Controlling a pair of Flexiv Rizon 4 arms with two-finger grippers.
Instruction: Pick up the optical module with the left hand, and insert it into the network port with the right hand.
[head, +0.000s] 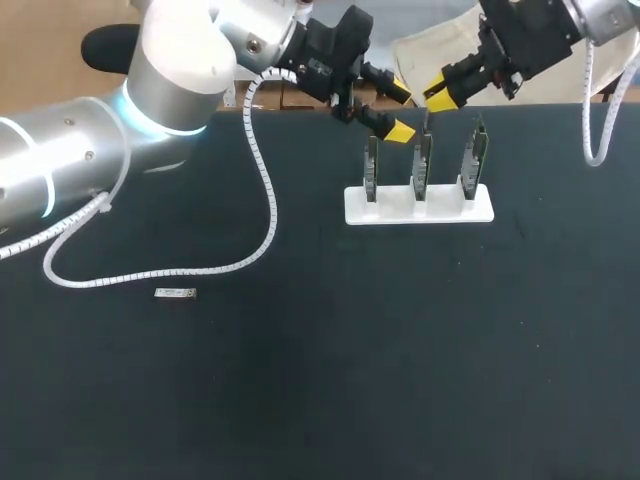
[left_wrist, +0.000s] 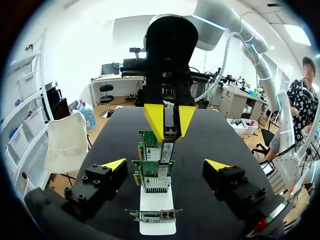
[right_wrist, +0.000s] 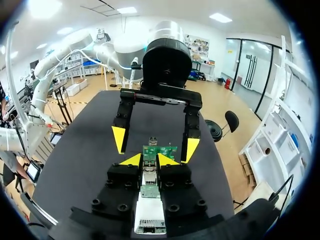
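Count: 3× card (head: 372, 168) (head: 422, 165) (head: 473, 160), 1× stand (head: 420, 207). 2× module (head: 175, 293) (left_wrist: 170, 122): one lying loose, one gripped. 2 grippers: left gripper (head: 400, 113), right gripper (head: 438, 98). 2× coiled cable (head: 262, 180) (head: 595, 140). 1× table (head: 400, 380).

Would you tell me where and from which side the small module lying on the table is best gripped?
Likely from straight above, at mid-length, with the fingers closing on its two long sides. The module lies flat on the table, its long axis running across the head view, so only its narrow width would fit between the fingers. Its top is open and nothing rests against it.
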